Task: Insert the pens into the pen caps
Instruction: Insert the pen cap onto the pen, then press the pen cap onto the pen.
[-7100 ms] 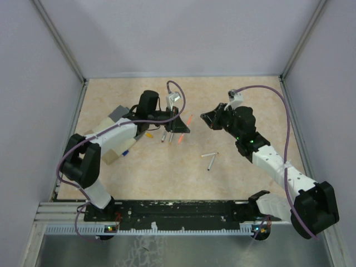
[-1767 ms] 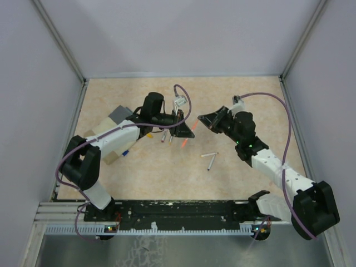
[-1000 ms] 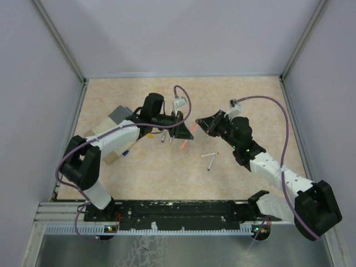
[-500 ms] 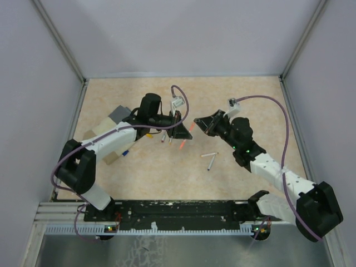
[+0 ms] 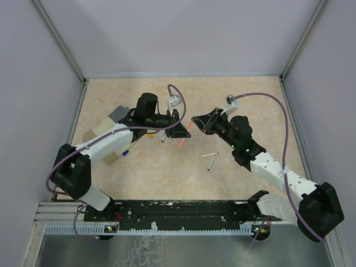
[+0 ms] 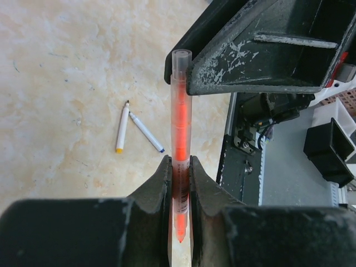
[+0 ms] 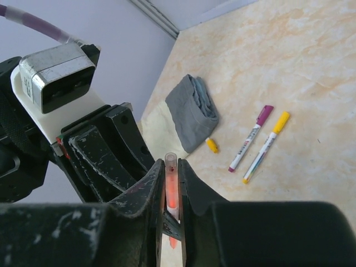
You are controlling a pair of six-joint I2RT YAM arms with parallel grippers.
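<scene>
Presently the left pincer is pressed together on the orange pen, pinching its lower barrel. The pen's orange tip shows just below the fingers. The pen is held clear of the desk, over its middle, between the two arms.

The right pincer faces the left one from the opposite side. Its two fingers closely flank the pen's clear upper end. Whether they grip that end or merely stand beside it cannot be told from either wrist view. In the left wrist view one right finger lies right against the upper end of the pen.

On the desk:
- A yellow-ended pen and a blue-tipped pen lie together toward the right arm, their upper ends nearly touching in a narrow V.
- A magenta-capped pen and a yellow-capped pen lie side by side, nearly parallel, on the left arm's side.
- A loose yellow cap lies just beside the grey and beige cloth, between the cloth and those two pens.

The cloth sits toward the left edge of the desk, partly under the left arm in the top view.
</scene>
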